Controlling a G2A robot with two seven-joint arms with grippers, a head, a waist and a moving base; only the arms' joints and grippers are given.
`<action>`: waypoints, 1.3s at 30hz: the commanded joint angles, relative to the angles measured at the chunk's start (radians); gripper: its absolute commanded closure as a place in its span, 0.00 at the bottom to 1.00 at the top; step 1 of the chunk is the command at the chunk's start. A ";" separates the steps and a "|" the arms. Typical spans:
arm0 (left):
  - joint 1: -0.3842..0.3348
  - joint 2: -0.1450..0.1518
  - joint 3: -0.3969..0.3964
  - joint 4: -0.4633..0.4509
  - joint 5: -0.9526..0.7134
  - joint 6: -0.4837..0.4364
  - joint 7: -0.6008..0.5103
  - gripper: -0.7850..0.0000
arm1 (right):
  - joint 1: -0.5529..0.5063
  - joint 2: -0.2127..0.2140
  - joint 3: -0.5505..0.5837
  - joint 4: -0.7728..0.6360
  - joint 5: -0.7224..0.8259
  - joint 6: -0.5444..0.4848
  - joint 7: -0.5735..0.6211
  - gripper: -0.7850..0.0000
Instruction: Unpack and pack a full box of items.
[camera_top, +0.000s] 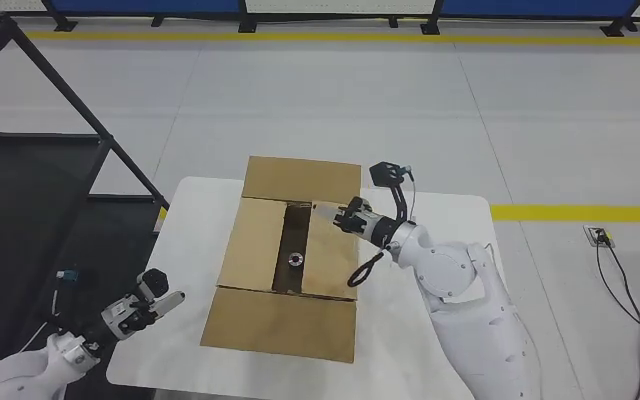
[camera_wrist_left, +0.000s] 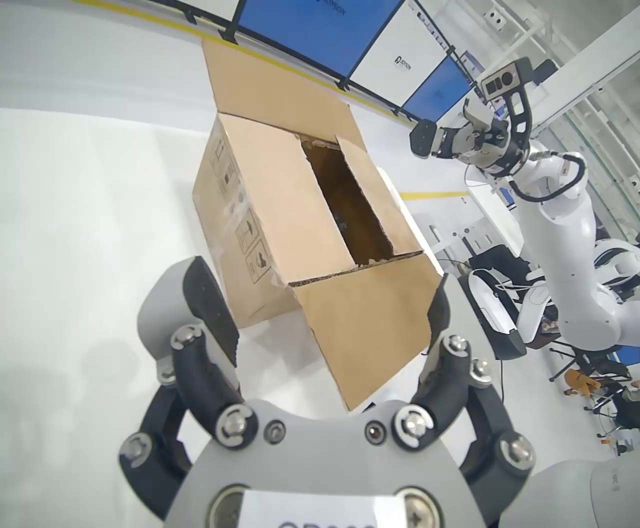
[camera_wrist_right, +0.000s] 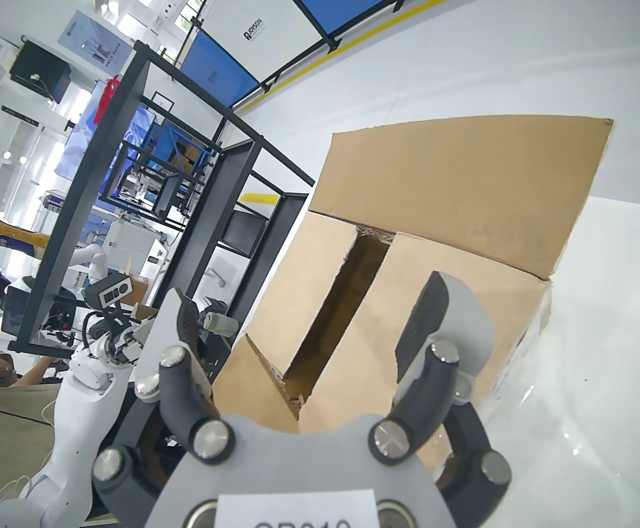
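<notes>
1. Squarely in the middle of the white surface (camera_top: 420, 220) (camera_wrist_left: 75, 200) (camera_wrist_right: 600, 300) sits the cardboard box (camera_top: 255, 245) (camera_wrist_left: 270, 200) (camera_wrist_right: 450, 170), upright and partly opened.
2. Its two outer flaps (camera_top: 300, 178) are spread outward, one toward the far edge of the surface and one toward the robot's side.
3. Its two inner flaps (camera_top: 330, 262) lie almost flat across the opening, leaving a narrow dark slot (camera_top: 292, 240) between them that runs from the far side to the near side.
4. Through that slot a small round item (camera_top: 293, 260) with a dark centre and a pale rim shows inside the box. What it is cannot be told.
5. Over the right-hand inner flap, near its far end, hangs the right tool (camera_top: 338, 215) (camera_wrist_left: 425, 140) (camera_wrist_right: 310, 295). Its fingers stand apart with nothing between them, and whether they touch the cardboard cannot be told.
6. Well apart from the box, over the near left corner of the surface, is the left tool (camera_top: 170, 298) (camera_wrist_left: 320, 285). It points toward the box with its fingers spread wide and nothing held.
7. Off the left side of the surface stands a black metal frame (camera_top: 60, 100) (camera_wrist_right: 100, 165).
8. On the floor to the right run a yellow line (camera_top: 560, 212) and, farther out, a cable with a socket (camera_top: 597, 236).
</notes>
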 joint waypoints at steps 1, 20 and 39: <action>0.002 0.000 0.026 -0.013 0.008 0.009 0.001 0.00 | 0.036 -0.005 -0.007 0.107 0.025 0.007 -0.060 0.00; 0.057 0.041 0.077 0.040 -0.140 -0.043 -0.278 0.00 | 0.493 -0.069 -0.086 1.030 0.141 -0.297 -0.329 0.00; -0.026 0.083 0.214 0.063 -0.427 0.003 -0.336 0.00 | 0.584 -0.070 -0.008 1.239 0.452 -0.625 -0.036 0.00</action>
